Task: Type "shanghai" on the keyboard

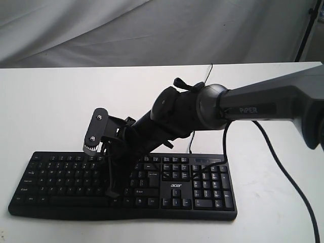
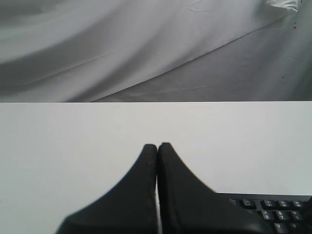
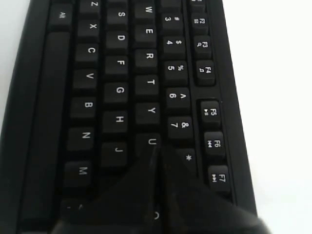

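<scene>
The black keyboard [image 1: 61, 177] lies along the white table's front edge, its number pad and "acer" logo toward the right. My right gripper [image 1: 112, 192] reaches across from the right and points down over the letter keys, shut with nothing held. In the right wrist view its closed tips [image 3: 158, 150] sit just past the U key [image 3: 152, 141], beside the * key; the keys under the fingers are hidden. My left gripper [image 2: 157, 145] is shut and empty over bare table, with a keyboard corner [image 2: 278, 209] beside it. The left arm does not show in the exterior view.
The white table [image 1: 50, 106] stretches behind and to both sides of the keyboard. A thick black arm cable [image 1: 283, 167] loops down on the right. Grey cloth [image 1: 152, 30] hangs behind the table, and a dark stand [image 1: 306, 30] is at the far right.
</scene>
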You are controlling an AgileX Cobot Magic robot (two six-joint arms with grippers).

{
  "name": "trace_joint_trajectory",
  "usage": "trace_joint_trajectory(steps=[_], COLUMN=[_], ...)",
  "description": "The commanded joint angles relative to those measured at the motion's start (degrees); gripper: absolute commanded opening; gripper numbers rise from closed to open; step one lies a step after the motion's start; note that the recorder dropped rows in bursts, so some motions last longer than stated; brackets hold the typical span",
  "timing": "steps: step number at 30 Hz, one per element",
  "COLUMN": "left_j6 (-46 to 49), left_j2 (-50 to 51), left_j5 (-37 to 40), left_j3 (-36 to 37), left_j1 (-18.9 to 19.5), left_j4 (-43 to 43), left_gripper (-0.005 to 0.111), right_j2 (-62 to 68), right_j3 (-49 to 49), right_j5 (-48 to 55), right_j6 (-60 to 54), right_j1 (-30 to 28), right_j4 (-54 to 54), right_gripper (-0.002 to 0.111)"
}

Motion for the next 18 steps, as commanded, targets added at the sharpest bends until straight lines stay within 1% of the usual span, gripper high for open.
trace_joint_trajectory(steps=[1, 9, 18], left_j6=[-0.07, -0.07, -0.07], left_j2=[0.18, 0.18, 0.18], left_j5=[-0.14, -0.14, -0.14], left_j3=[0.03, 0.03, 0.03], left_j1=[-0.23, -0.23, -0.23], left_j4=[-0.23, -0.23, -0.23], left_gripper=[0.001, 0.001, 0.001], right_j2=[-0.50, 1.69, -2.57], right_j3=[0.34, 0.34, 0.34], right_j5=[0.35, -0.02, 1.96], right_j6=[-0.95, -2.50, -2.38], right_j1=[0.03, 0.03, 0.03], right_j4=[0.02, 1.10, 0.98], right_gripper=[0.000, 0.000, 0.000])
